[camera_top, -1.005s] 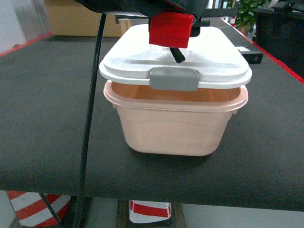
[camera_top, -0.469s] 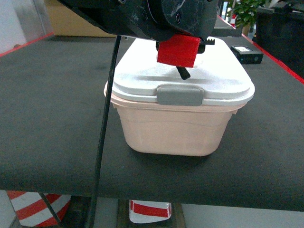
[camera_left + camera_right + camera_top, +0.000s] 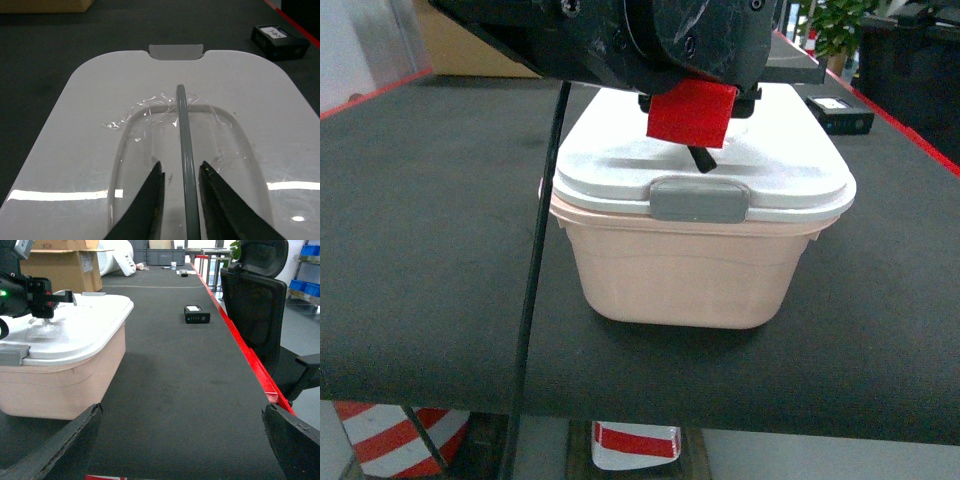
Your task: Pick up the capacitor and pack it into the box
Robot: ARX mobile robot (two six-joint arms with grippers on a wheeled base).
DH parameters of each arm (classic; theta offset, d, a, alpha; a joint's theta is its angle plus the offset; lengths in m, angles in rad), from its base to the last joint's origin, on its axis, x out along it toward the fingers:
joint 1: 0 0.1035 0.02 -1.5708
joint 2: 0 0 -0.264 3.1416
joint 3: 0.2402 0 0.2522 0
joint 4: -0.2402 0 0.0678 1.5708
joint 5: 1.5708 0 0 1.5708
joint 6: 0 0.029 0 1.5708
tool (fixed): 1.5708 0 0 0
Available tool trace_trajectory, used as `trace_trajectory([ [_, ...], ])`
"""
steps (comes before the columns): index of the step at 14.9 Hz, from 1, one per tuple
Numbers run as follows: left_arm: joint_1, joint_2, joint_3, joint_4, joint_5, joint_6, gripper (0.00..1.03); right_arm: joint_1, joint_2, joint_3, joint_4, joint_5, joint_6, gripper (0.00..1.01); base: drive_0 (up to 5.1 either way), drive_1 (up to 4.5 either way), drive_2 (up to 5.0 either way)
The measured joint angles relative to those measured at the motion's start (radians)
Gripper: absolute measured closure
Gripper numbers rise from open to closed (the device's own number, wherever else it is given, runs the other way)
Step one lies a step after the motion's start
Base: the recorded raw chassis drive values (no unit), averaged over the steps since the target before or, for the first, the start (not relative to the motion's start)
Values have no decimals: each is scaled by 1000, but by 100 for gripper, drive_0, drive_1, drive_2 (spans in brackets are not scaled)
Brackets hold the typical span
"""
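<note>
The box (image 3: 685, 275) is closed off from above: its white lid (image 3: 790, 160) covers the whole opening, and the left arm (image 3: 620, 35) hangs low over the lid's middle, its fingers (image 3: 150, 200) standing either side of the grey handle (image 3: 184, 145) (whether they touch it cannot be told). A black cable (image 3: 535, 290) drops past the box's left side. Right of the box the worktop (image 3: 190, 370) lies bare up to a small black device (image 3: 197, 314) well behind it.
</note>
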Motion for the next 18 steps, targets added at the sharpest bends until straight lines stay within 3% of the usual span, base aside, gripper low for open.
trace_trajectory([
  [7, 17, -219, -85, 125, -5, 42, 5, 0, 0, 0, 0, 0, 0, 3, 0, 0, 0],
  [9, 26, -350, -229, 226, -25, 73, 5, 0, 0, 0, 0, 0, 0, 3, 0, 0, 0],
  [12, 17, -693, -645, 529, -107, 197, 5, 0, 0, 0, 0, 0, 0, 3, 0, 0, 0],
  [14, 3, -882, -896, 594, -166, 251, 5, 0, 0, 0, 0, 0, 0, 3, 0, 0, 0],
  [15, 1, -884, -964, 580, -174, 265, 5, 0, 0, 0, 1, 0, 0, 3, 0, 0, 0],
  [18, -1, -867, -964, 587, -172, 277, 5, 0, 0, 0, 0, 0, 0, 3, 0, 0, 0],
])
